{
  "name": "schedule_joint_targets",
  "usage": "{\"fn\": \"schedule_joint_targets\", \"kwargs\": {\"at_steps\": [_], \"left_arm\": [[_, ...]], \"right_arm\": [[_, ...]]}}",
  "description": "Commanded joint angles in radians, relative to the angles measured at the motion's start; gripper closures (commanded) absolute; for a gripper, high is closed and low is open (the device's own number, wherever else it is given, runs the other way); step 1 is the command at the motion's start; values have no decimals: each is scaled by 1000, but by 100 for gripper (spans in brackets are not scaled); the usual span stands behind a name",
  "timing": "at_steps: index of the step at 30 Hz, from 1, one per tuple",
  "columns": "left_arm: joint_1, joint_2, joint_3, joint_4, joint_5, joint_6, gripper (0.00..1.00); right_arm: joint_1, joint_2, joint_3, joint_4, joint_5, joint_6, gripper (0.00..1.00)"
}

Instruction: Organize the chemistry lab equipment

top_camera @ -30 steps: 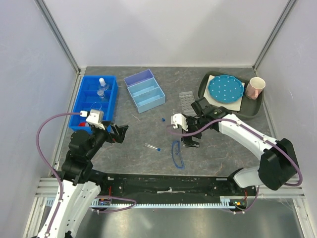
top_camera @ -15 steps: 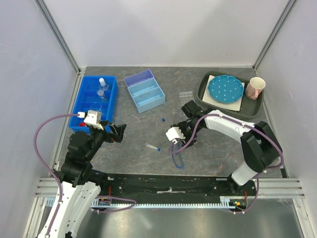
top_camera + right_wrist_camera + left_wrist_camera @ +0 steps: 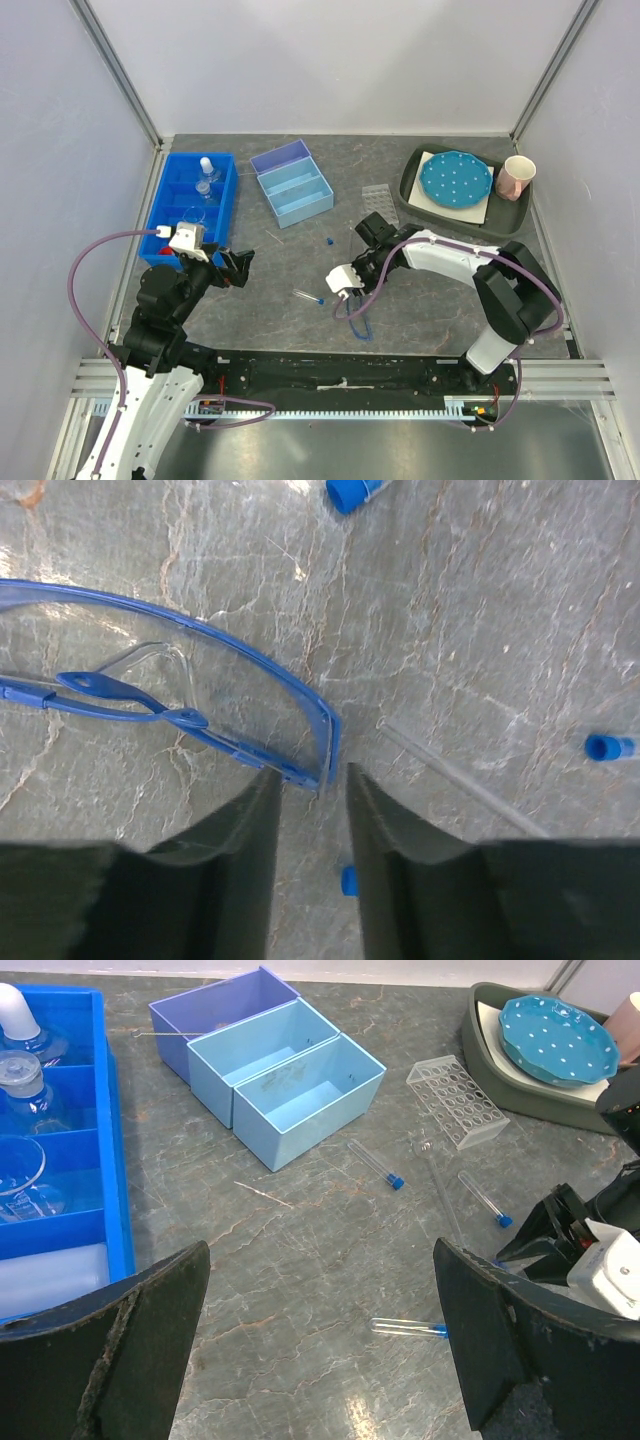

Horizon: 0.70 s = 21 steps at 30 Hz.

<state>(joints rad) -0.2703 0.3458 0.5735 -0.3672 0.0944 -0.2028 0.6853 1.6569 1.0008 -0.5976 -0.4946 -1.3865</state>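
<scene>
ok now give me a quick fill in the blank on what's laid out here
1. The safety glasses at the tips of the right gripper have a ____ rim.
2. The bin holding the clear flasks sits on the ____ arm's side.
3. The dotted disc shares the tray with a pink ____.
4. The left gripper holds nothing and is wide ____.

Missing words: blue; left; cup; open
</scene>
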Motion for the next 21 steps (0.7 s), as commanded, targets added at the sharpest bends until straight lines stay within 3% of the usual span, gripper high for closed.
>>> {"fn": "schedule_joint_targets", "kwargs": {"at_steps": [1, 6, 9, 14, 17, 21], "left_arm": [[2, -2, 0, 8, -4, 28, 1], [2, -4, 0, 7, -7, 29, 1], [2, -4, 0, 5, -7, 29, 1], [2, -5, 3, 4, -13, 26, 1], [2, -16, 5, -1, -41, 25, 1], [2, -47, 6, -16, -131, 19, 1]], "right_arm": [[11, 4, -24, 39, 20, 20, 67], [16, -23, -40, 55, 31, 55, 90], [16, -48, -50, 67, 33, 104, 96], [16, -94, -44, 68, 39, 222, 99], [16, -126, 4, 67, 92, 390, 99], [14, -129, 172, 41, 206, 599, 99]]}}
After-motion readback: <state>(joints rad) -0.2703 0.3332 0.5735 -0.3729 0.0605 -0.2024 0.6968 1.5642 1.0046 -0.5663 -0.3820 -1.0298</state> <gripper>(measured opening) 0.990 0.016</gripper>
